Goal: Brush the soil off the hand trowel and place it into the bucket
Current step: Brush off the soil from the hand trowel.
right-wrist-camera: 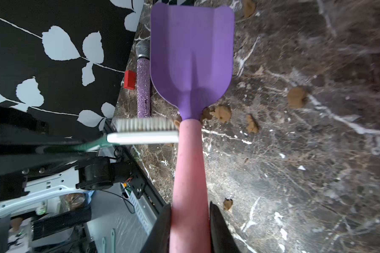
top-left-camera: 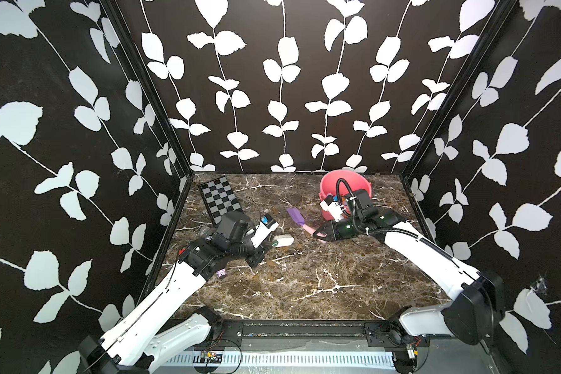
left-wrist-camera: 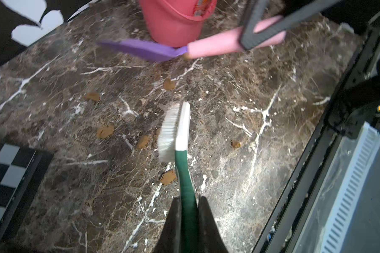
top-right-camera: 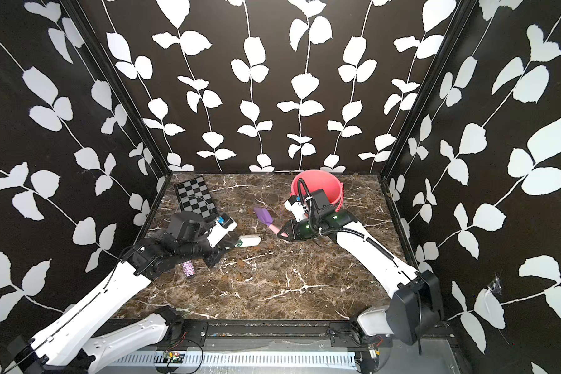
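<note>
The hand trowel has a purple blade and a pink handle, and its blade face looks clean. My right gripper is shut on the handle and holds the trowel just front-left of the pink bucket. My left gripper is shut on the green handle of a white-bristled brush. The brush sits left of the trowel handle, apart from it. Small brown clumps of soil lie scattered on the marble table beneath both tools. More soil shows in the right wrist view.
A folded chessboard lies at the back left. A purple glitter microphone lies under my left arm by the left wall, with a red block beside it. A black frame rail borders the table's front edge.
</note>
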You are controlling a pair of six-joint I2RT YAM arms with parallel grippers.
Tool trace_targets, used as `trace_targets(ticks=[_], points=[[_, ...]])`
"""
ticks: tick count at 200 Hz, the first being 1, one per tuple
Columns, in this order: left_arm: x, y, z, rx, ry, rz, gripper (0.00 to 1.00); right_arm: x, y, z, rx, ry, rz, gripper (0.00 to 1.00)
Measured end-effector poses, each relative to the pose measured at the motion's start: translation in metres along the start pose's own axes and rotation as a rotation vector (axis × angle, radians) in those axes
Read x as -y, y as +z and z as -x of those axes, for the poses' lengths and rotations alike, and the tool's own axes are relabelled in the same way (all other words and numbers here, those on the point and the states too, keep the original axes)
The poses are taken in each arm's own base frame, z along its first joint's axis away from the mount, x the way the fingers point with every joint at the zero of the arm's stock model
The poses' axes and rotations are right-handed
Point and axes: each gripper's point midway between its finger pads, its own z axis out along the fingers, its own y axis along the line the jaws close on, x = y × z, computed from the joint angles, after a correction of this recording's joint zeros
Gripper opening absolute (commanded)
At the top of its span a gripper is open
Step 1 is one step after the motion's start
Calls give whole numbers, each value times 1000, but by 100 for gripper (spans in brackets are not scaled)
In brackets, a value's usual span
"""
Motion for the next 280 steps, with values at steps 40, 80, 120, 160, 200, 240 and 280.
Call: trace_targets(ticks=[40,80,120,160,200,240,280], points=[[28,20,-6,-73,245,-53,0,-6,26,-19,-115,47,54,0],[28,30,-11,-116,374,-35,0,-10,37,-32,-175,54,74,0],[21,33,-8,-118,463,7,0,-12,41,-38,-200,52,76,0],[14,33,-5,-123,511,55,0,-11,42,-37,-198,36,71,0],[1,31,-8,-156,536,127,0,-8,40,-35,-188,23,66,0],[-7,32,-17,-201,554,168,0,-4,33,-31,-170,34,59,0],[2,34,-18,-188,556,115,0,-5,28,-31,-165,46,60,0]])
